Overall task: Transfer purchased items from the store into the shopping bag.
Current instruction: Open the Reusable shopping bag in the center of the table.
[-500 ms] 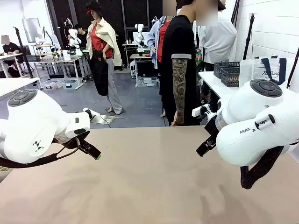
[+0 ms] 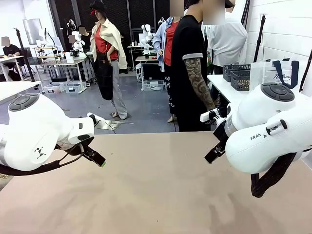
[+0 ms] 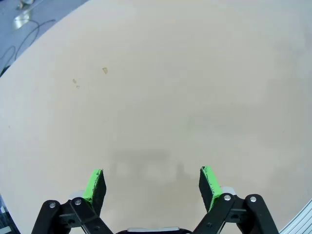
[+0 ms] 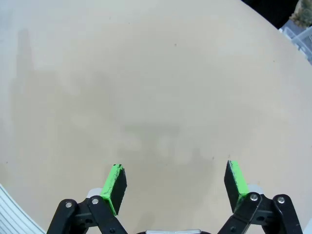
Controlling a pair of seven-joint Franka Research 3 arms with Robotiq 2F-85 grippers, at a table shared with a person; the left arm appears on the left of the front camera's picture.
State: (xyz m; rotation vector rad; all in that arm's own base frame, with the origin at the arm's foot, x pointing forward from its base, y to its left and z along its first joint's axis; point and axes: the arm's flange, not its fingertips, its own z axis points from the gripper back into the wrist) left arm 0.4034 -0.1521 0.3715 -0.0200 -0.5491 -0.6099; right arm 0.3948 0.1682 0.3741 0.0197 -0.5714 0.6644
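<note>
Plainly, the tan table [image 2: 156, 195] lies bare beneath both claws, so the step in hand looks like waiting for goods to be brought within reach. The left arm [image 2: 34, 131] and right arm [image 2: 273, 131] hang low at either side, with the middle of the table open between them. Beyond the right claw, at the far edge, a person [image 2: 187, 73] stands turned toward a white side table [image 2: 222, 85].

On that side table, well apart from the right claw and farther back, stands the shopping bag [image 2: 273, 73], translucent white with navy handles. Just beside it are two dark mesh baskets [image 2: 240, 78]. Whether they hold the purchased items cannot be told from here.

The left claw [image 3: 151, 171] points down at bare table, fingers wide apart and holding nothing. The right claw [image 4: 175, 166] is the same, spread wide over bare table. Their green pads [image 3: 95, 181] face each other with clear space between.

To do this well, I would keep both claws spread and the middle clear until the bag and goods are set down. Then take each package across its narrow side and lower it upright through the bag's mouth, away from the handles.
</note>
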